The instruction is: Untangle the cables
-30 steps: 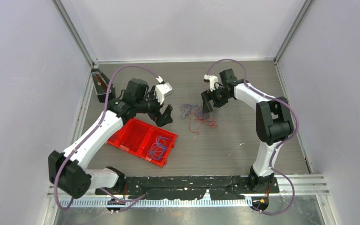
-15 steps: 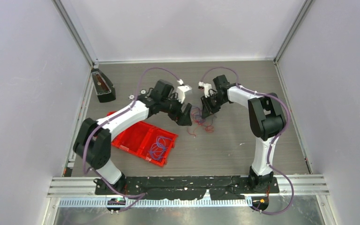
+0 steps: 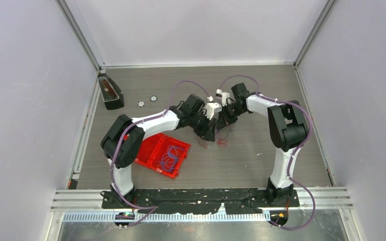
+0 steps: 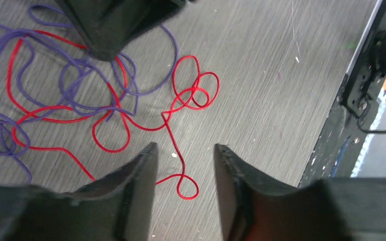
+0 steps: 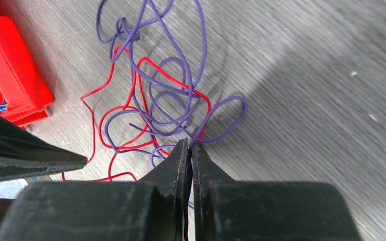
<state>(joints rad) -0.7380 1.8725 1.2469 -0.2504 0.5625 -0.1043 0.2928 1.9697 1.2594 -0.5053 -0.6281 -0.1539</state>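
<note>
Table (image 3: 261, 155): grey wood-grain top. Cables (image 3: 220, 135): one loose tangle of red and purple strands lying flat on the table, middle of the overhead frame, right under where my two arms meet. My right gripper (image 5: 190, 146): fingers pressed together, pinching a purple strand (image 5: 233, 98) at the lower edge of the tangle, centre of its wrist frame; a dark line runs down between the fingers. My left gripper (image 4: 186, 146): fingers spread, with nothing between them but bare table and a red strand (image 4: 177, 148) lying flat, bottom centre of its wrist frame. I cannot tell whether its tips touch the table. Red bin (image 3: 150, 144): two compartments, lower left of the tangle and apart from it; the right-hand compartment holds thin loops (image 3: 170, 155), blue and purple. Black box (image 3: 109, 94): upper left of the table.
</note>
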